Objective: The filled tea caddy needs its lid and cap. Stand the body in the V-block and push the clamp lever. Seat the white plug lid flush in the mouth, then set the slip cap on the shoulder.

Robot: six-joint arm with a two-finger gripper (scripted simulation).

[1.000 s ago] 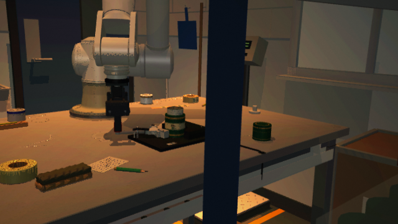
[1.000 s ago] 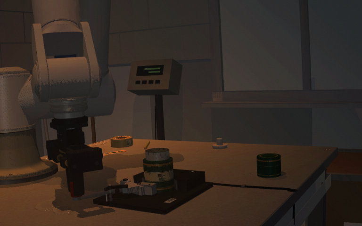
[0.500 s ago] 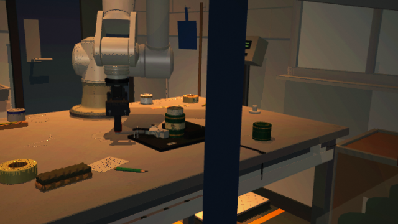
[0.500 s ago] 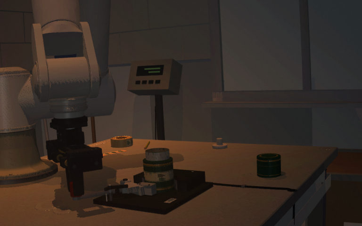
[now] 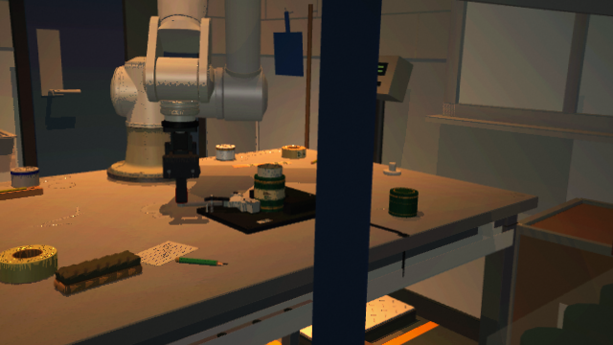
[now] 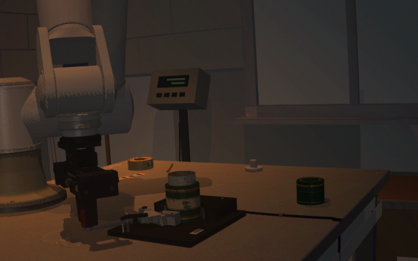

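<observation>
The black fixture plate (image 5: 268, 211) (image 6: 182, 223) is partly hidden behind a blue post in the side camera. The tea caddy body (image 5: 269, 187) (image 6: 182, 195) stands upright in the V-block on that plate, its mouth open. The clamp lever (image 5: 218, 201) (image 6: 135, 219) reaches left from the caddy, and my gripper (image 5: 181, 197) (image 6: 88, 223) hangs at the lever's free end, just above the table, closed around the lever's red knob. The white plug lid (image 5: 392, 168) (image 6: 253, 165) sits far back on the right. The dark green slip cap (image 5: 403, 201) (image 6: 310, 190) stands on the table to the right of the plate.
Behind the plate stand the robot base (image 5: 139, 143), a scale display on a pole (image 6: 178, 89) and tape rolls (image 5: 293, 151) (image 5: 225, 152). A blue post (image 5: 345, 172) blocks the side camera's middle. A brush (image 5: 98, 270), pencil (image 5: 201, 261), paper and tape roll (image 5: 26, 262) lie front left.
</observation>
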